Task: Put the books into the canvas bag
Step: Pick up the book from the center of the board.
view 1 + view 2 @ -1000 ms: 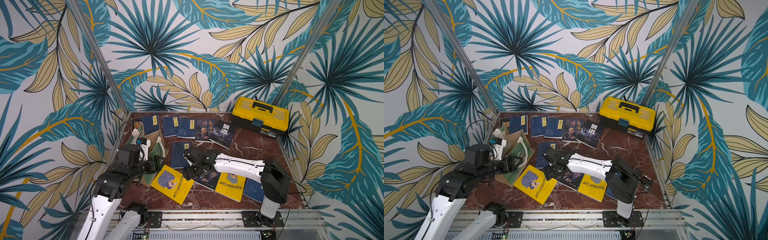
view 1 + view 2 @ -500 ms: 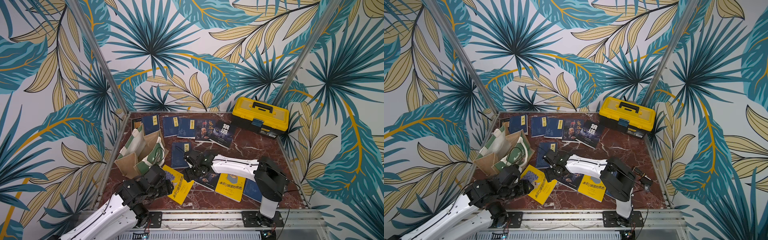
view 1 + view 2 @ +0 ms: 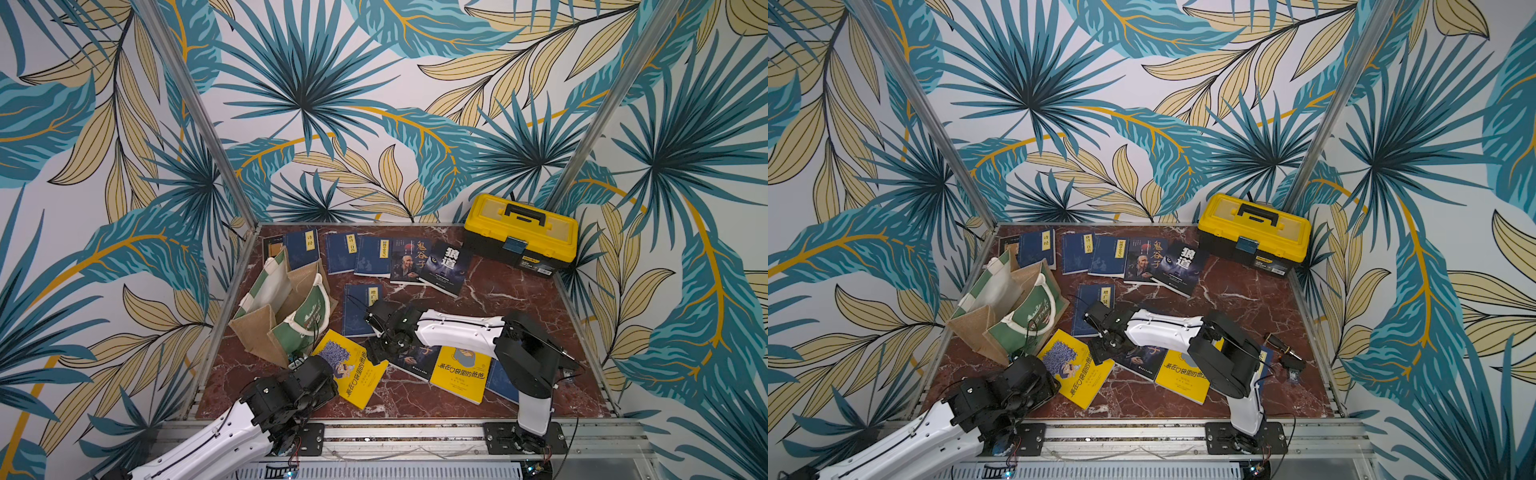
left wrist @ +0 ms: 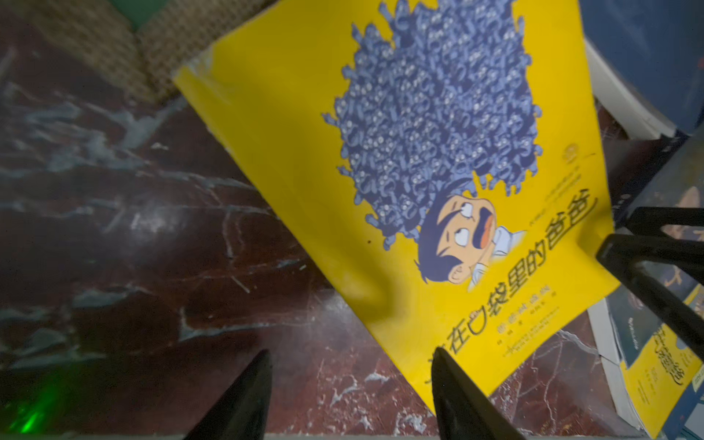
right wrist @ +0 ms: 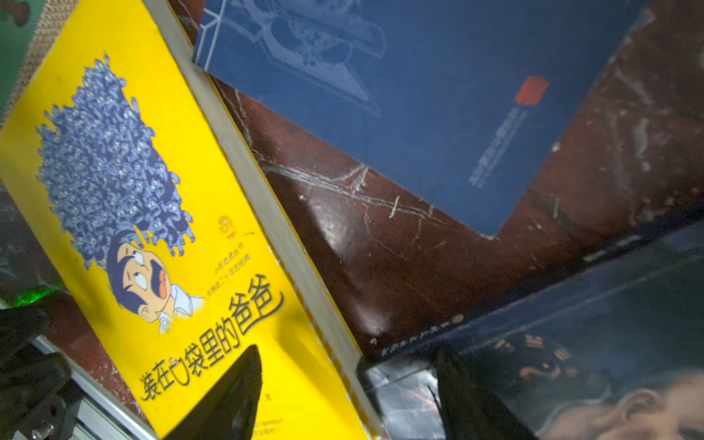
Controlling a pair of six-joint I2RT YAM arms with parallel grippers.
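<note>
Step in hand: a pick of the yellow cartoon book [image 3: 353,370] appears to be in preparation; no book is lifted.
Left pincer [image 4: 352,352]: held wide and empty, low over the tabletop [image 3: 519,299], at the book's near corner.
Right pincer [image 5: 348,348]: jaws apart, nothing gripped, where that book's long edge meets the corner of a dark portrait book [image 5: 571,362].
Canvas bag [image 3: 255,332]: stood at the tabletop's left side, leaning, mouth open, just beside the yellow book; no book is seen inside.
Other books: a navy book [image 3: 361,311] and a second yellow book [image 3: 459,370] lie nearby, and a row [image 3: 374,257] is laid along the far edge.
Next move: an edge probably has to be raised before the thin book can be pinched.
In the way: a rope handle [image 3: 328,303] hangs over the bag's side.
Around: a yellow toolbox [image 3: 519,232], well apart.
</note>
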